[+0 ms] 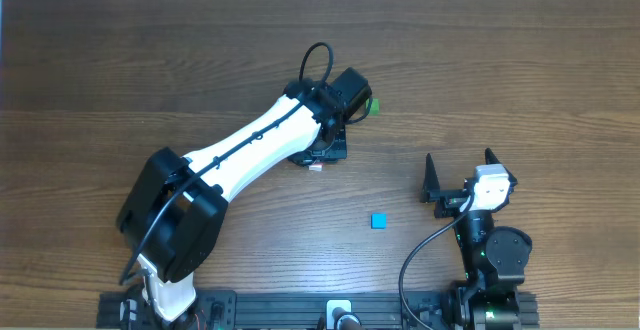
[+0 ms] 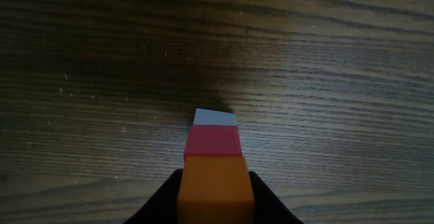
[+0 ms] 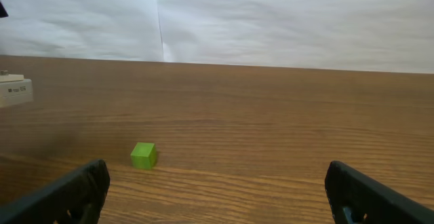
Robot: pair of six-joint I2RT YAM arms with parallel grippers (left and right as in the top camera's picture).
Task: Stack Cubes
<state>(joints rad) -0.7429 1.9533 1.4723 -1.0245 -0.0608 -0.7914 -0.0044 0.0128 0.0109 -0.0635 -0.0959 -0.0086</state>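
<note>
In the left wrist view an orange cube [image 2: 215,187] tops a stack, with a red cube [image 2: 213,141] under it and a white cube [image 2: 215,117] at the bottom. My left gripper [image 2: 215,207] is shut on the orange cube, one dark finger against each side. From above, the left gripper [image 1: 322,153] sits at the table's middle, and a bit of the stack [image 1: 315,166] peeks out below it. A green cube [image 1: 373,107] lies just beyond the left wrist. A blue cube [image 1: 378,220] lies alone nearer the front. My right gripper [image 1: 460,175] stands open and holds nothing.
The right wrist view looks across the bare wood table [image 3: 285,129] to the green cube [image 3: 143,155] between the open right gripper [image 3: 217,170] and a white back wall. Part of the left arm [image 3: 13,89] shows at that view's edge.
</note>
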